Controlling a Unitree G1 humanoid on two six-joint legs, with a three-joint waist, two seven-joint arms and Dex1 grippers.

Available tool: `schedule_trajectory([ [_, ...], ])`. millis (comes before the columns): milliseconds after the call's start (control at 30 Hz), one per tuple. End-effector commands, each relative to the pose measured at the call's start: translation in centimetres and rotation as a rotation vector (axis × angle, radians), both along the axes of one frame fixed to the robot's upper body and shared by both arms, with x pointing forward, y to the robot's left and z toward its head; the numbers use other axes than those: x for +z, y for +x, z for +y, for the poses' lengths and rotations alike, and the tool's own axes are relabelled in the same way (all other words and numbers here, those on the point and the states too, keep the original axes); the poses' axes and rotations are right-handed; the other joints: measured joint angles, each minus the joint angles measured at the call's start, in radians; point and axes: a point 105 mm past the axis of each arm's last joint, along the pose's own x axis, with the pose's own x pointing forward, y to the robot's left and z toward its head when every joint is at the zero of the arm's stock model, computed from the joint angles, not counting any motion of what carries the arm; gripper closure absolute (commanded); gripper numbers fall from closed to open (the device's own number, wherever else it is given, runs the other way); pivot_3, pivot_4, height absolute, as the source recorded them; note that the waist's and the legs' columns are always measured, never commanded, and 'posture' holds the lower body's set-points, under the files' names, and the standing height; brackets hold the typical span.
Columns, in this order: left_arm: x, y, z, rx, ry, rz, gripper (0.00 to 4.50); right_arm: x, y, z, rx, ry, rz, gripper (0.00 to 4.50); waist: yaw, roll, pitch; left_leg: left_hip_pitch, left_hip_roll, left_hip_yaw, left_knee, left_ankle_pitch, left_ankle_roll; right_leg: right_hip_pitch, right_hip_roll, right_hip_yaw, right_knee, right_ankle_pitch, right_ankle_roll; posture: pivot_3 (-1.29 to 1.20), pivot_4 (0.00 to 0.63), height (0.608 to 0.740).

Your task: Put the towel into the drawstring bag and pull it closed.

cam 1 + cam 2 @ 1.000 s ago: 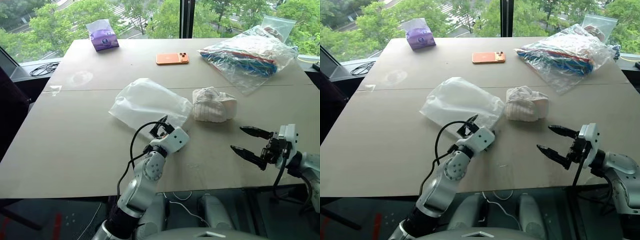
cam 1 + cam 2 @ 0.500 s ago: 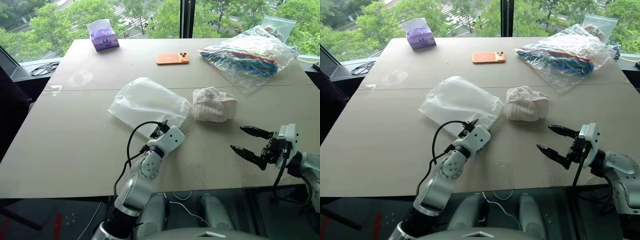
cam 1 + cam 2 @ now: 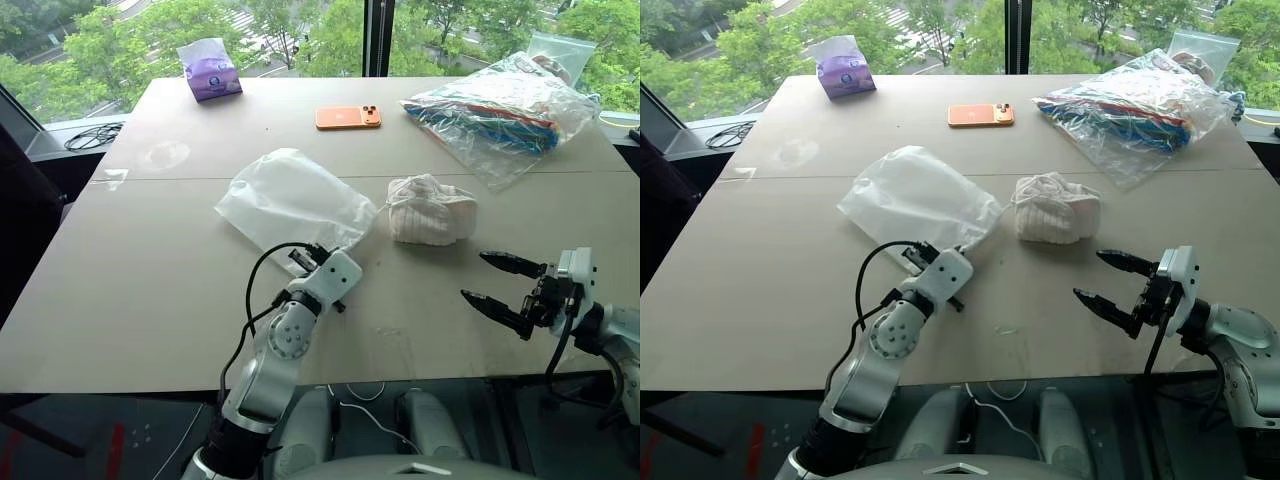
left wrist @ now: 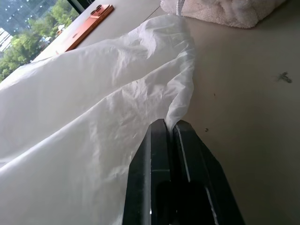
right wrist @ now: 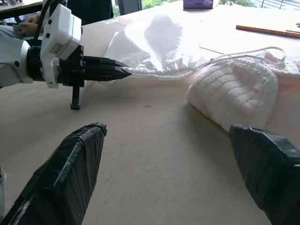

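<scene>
The drawstring bag (image 3: 290, 200) lies flat mid-table, a thin white pouch with its mouth facing the towel. The towel (image 3: 430, 212) is a bunched off-white ribbed cloth just right of the bag, and a white cord runs over it. My left gripper (image 3: 303, 257) sits at the bag's near edge, shut on a fold of the bag's fabric (image 4: 180, 101); the right wrist view shows its closed fingers (image 5: 112, 69) meeting the bag's rim. My right gripper (image 3: 473, 276) hovers open near the table's front right, in front of the towel, with nothing between its fingers.
An orange phone (image 3: 347, 117) lies at the back centre and a purple tissue pack (image 3: 209, 70) at the back left. A big clear plastic bag (image 3: 505, 105) of colourful items fills the back right. Bare tabletop (image 3: 150, 280) spreads left of my left arm.
My left gripper went from open to shut on the bag's near edge, and the bag's fabric there bunched up slightly. The right arm kept still.
</scene>
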Motion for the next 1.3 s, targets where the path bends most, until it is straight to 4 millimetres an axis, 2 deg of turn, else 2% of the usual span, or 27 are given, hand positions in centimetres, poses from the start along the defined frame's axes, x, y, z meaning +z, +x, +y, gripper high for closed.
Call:
schedule_trajectory([
  [33, 2.8, -0.5, 0.2, -0.104, -0.190, -0.015, 4.43, 1.8, 0.4, 0.1, -0.002, 0.039, -0.072, 0.00, -0.002, 0.000, 0.000, 0.000, 0.000, 0.000, 0.000, 0.000, 0.000, 0.000, 0.000, 0.000, 0.000, 0.000, 0.000, 0.00, 0.150, 0.740],
  [167, 2.5, -1.5, 1.2, -0.226, -0.376, 0.111, 4.43, 1.9, 0.9, 0.4, 0.003, 0.047, -0.082, 0.00, -0.003, 0.000, 0.000, 0.000, 0.001, 0.000, 0.000, 0.000, 0.000, 0.000, 0.000, 0.000, 0.000, 0.000, 0.000, 0.00, 0.150, 0.740],
  [300, 2.7, -2.1, 3.4, -0.305, -0.488, 0.180, 4.43, 1.8, 1.2, 0.5, 0.009, 0.052, -0.088, 0.00, -0.001, 0.000, 0.000, 0.000, 0.000, 0.000, 0.000, 0.000, 0.000, 0.000, 0.000, -0.001, 0.000, 0.000, 0.000, 0.00, 0.150, 0.740],
  [433, 5.0, -0.1, 6.5, -0.277, -0.658, 0.161, 4.43, 1.9, 1.6, 0.8, 0.019, 0.057, -0.099, 0.00, 0.001, 0.000, 0.000, 0.000, 0.000, 0.000, 0.001, 0.000, 0.000, 0.001, 0.000, -0.001, 0.000, -0.002, -0.004, 0.00, 0.150, 0.740],
  [633, 7.3, 0.9, 7.9, -0.359, -0.728, 0.183, 4.43, 2.1, 2.5, 2.2, 0.003, 0.080, -0.114, 0.00, -0.005, 0.000, 0.000, 0.000, 0.000, -0.001, 0.002, 0.000, 0.000, 0.001, 0.001, -0.002, 0.000, 0.000, 0.000, 0.00, 0.150, 0.740],
  [833, 8.6, 2.4, 9.2, -0.367, -0.635, 0.175, 4.43, 1.0, 6.3, 1.7, -0.272, 0.007, -0.082, 0.00, -0.011, 0.000, 0.000, 0.001, 0.000, -0.001, 0.001, 0.000, 0.000, 0.001, 0.002, -0.001, 0.001, 0.000, 0.000, 0.00, 0.150, 0.740],
  [1000, 10.3, 4.3, 9.9, -0.312, -0.646, 0.113, 4.43, 1.8, 7.7, 2.8, -0.310, -0.058, -0.112, 0.00, -0.011, 0.000, 0.000, 0.000, -0.001, -0.001, 0.001, 0.000, 0.000, 0.000, 0.002, -0.001, 0.000, 0.000, 0.000, 0.00, 0.150, 0.740],
  [1133, 11.7, 5.0, 9.7, -0.302, -0.677, 0.086, 4.43, 2.5, 9.1, 3.8, -0.285, -0.178, -0.150, 0.00, -0.017, -0.001, 0.001, -0.001, -0.001, -0.001, 0.001, 0.000, 0.000, 0.000, 0.002, -0.001, 0.000, 0.000, 0.000, 0.00, 0.150, 0.740],
  [1300, 12.4, 5.4, 9.2, -0.298, -0.691, 0.073, 4.43, 3.7, 13.1, 4.3, -0.303, -0.254, -0.124, 0.00, -0.029, -0.001, 0.001, -0.001, -0.001, 0.000, 0.001, 0.000, 0.000, 0.000, 0.002, 0.000, 0.001, 0.000, 0.000, 0.00, 0.150, 0.740],
])
